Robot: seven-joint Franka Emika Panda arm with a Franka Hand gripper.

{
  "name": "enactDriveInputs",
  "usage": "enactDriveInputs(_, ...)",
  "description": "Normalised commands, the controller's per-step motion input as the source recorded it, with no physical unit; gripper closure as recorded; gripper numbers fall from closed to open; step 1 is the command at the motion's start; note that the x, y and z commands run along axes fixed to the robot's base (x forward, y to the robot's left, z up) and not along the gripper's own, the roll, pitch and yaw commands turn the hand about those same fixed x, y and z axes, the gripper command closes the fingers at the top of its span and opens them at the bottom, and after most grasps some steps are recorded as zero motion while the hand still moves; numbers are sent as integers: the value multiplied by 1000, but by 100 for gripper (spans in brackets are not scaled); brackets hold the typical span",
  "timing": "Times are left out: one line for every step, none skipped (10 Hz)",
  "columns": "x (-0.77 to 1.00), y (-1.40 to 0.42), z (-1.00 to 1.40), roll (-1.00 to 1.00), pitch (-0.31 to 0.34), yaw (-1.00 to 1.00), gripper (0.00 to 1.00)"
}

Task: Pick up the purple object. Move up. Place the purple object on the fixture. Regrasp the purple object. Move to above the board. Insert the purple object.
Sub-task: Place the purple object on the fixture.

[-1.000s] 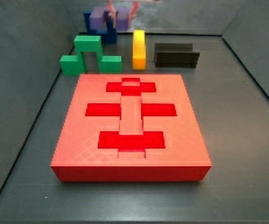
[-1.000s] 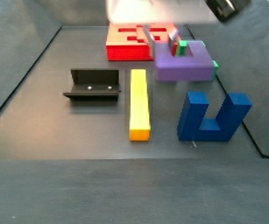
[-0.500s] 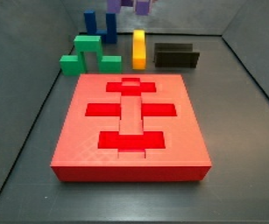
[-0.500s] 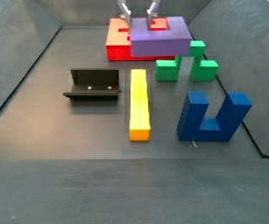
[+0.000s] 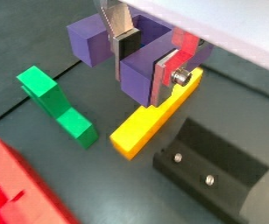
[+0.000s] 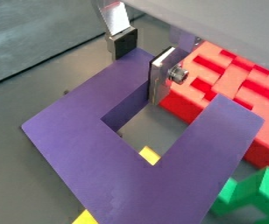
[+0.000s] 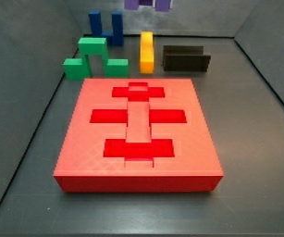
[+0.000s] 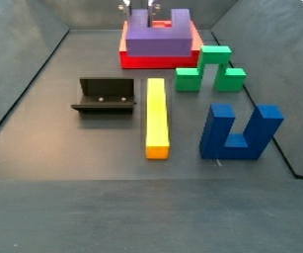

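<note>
**Above the floor: purple block held aloft**

On the floor lie the yellow bar [image 8: 157, 119] and the black fixture [image 8: 104, 97], with the red board [image 8: 130, 55] farther off. Higher up, the gripper [image 5: 146, 59] is clamped on the purple block [image 8: 158, 35], clear of everything below.

In a side view the purple object [image 7: 149, 5] is cut off by the upper edge — the hand [image 8: 147, 14] holding it is out of view there and shows only partly in the other side view. The purple object hides part of the board [image 8: 158, 60].
</note>
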Motion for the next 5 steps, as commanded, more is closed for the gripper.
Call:
enactDriveInputs(857, -77, 80, -871, 246, -129, 100)
enactDriveInputs(846, -63, 60, -897, 246, -109, 100)
enactDriveInputs(840, -66, 54, -903, 249, -109, 100)
enactDriveInputs(843, -57, 54, -911, 231, -94, 100)
enactDriveInputs(840, -20, 20, -934, 183, -54, 100)
